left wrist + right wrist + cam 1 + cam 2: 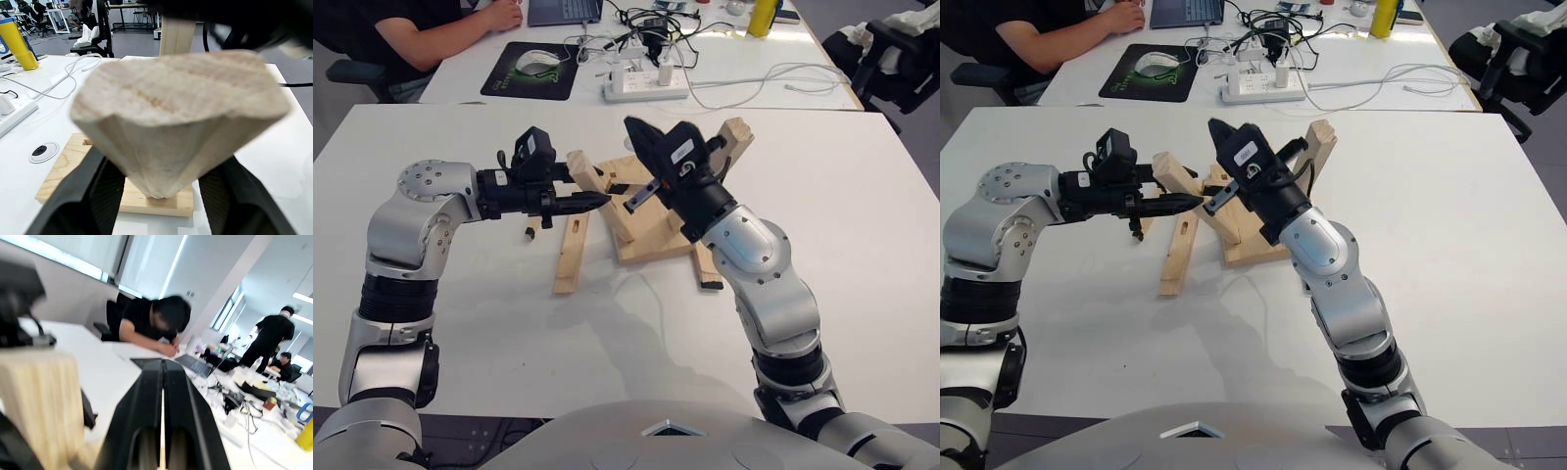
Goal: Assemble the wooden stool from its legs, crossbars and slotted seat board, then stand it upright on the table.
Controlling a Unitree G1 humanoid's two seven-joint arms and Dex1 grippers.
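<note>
While its two fingers (105, 196) sit on either side of a wooden leg (581, 168), the left gripper (599, 200) is closed around that leg with the wood filling the gap between the pads. It points toward 3 o'clock across the table (862, 215). The held leg slants from a raised end at 11 o'clock down toward 5 o'clock, and its lower part runs onto the seat board (644, 245).

The right gripper (631, 127) hangs just beside the left one, at its 2 o'clock, raised over the board and aimed toward 11 o'clock. Its fingers (146, 396) are pressed almost together, with only a thin slit of light between them, and nothing is held there.

The seat board lies flat on the table near the middle, partly hidden under the right arm. At the board's 1 o'clock corner a second leg (736, 132) sticks up at a tilt. At its 5 o'clock edge a third leg (708, 272) pokes out from under the arm, with its end on the table. At the board's 8 o'clock a slotted bar (570, 255) lies flat, pointing from 12 to 6 o'clock. A wooden piece with a dark end (527, 233) lies on the table at 9 o'clock from that bar, apart from it.

Beyond the table at 12 o'clock stands another table carrying a power strip (644, 88), a mouse pad (530, 70) and a yellow bottle (762, 17).
</note>
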